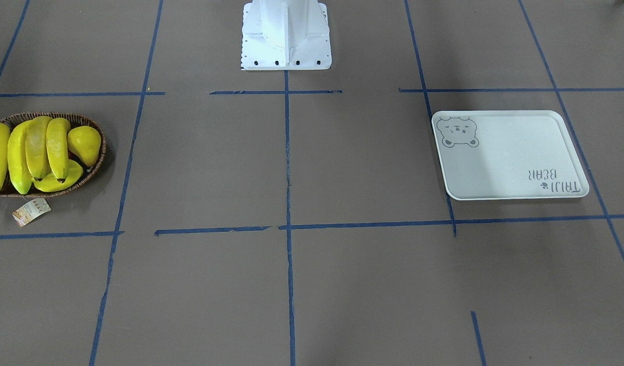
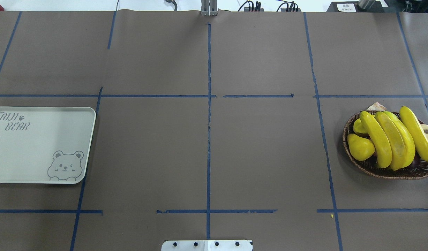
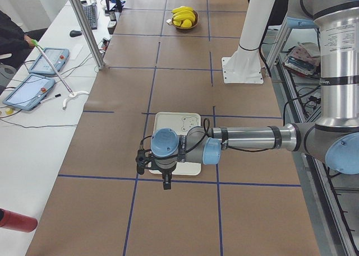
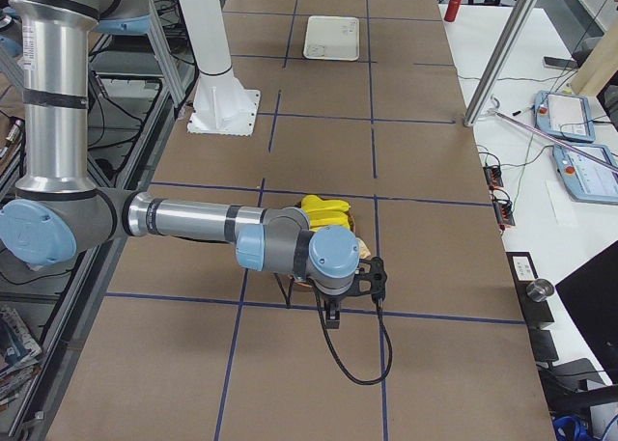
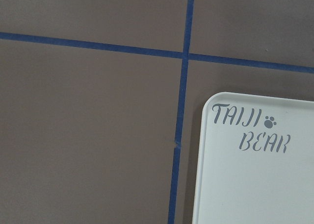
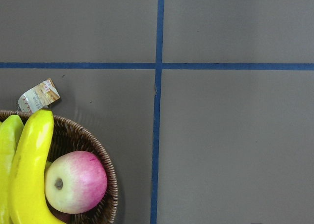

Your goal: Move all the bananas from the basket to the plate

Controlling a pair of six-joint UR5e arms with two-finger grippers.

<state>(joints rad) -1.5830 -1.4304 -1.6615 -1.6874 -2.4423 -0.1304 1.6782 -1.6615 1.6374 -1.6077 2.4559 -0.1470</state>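
Overhead exterior view: the bananas (image 2: pixel 391 139) are seen laid side by side in the wicker basket (image 2: pixel 384 172) at the right edge of the surface (image 2: pixel 262 153). A yellow pear (image 2: pixel 360 147) is tucked at their left and a pink-yellow apple (image 6: pixel 76 182) at their right. The white plate (image 2: pixel 39 146) is set flat at the left edge, well apart from the basket, and a wide stretch of brown surface is left between them. The left gripper (image 3: pixel 166 181) is held over the plate's edge and the right gripper (image 4: pixel 333 317) over the basket's rim. How far either is opened cannot be told.
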